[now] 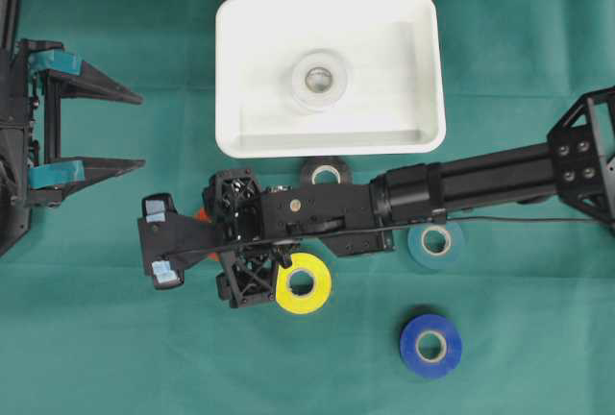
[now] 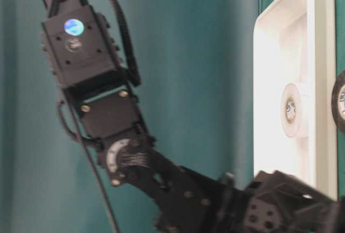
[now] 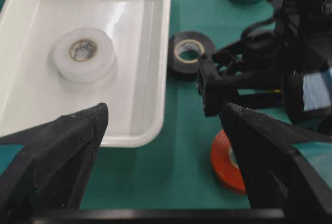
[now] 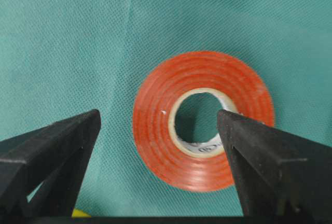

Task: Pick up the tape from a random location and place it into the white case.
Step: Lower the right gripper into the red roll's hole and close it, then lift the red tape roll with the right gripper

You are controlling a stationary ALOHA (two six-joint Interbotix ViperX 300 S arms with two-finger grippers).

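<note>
Right gripper (image 4: pixel 158 146) hangs with its 2 jaws spread wide and nothing between them, directly above the orange tape (image 4: pixel 203 128). In the right wrist view the roll lies flat on the green cloth (image 4: pixel 78 37), filling the centre and lower right of the frame; its core sits closer to the right-hand jaw than to the left-hand one, so the roll is off-centre toward the right of the gap. A flat ring has no long axis, so only that sideways offset matters before a descent.

In the overhead view only a sliver of the orange tape (image 1: pixel 202 214) shows at centre left, under the right arm, which reaches across from the right edge. The white case (image 1: pixel 423 69) lies just above it, at upper centre, already holding 1 white roll (image 1: pixel 320 79).

Left gripper (image 1: pixel 91 132) stands at the left edge, also spread and empty, well apart from the roll. My judgement: the right arm is far better placed to take it.
</note>
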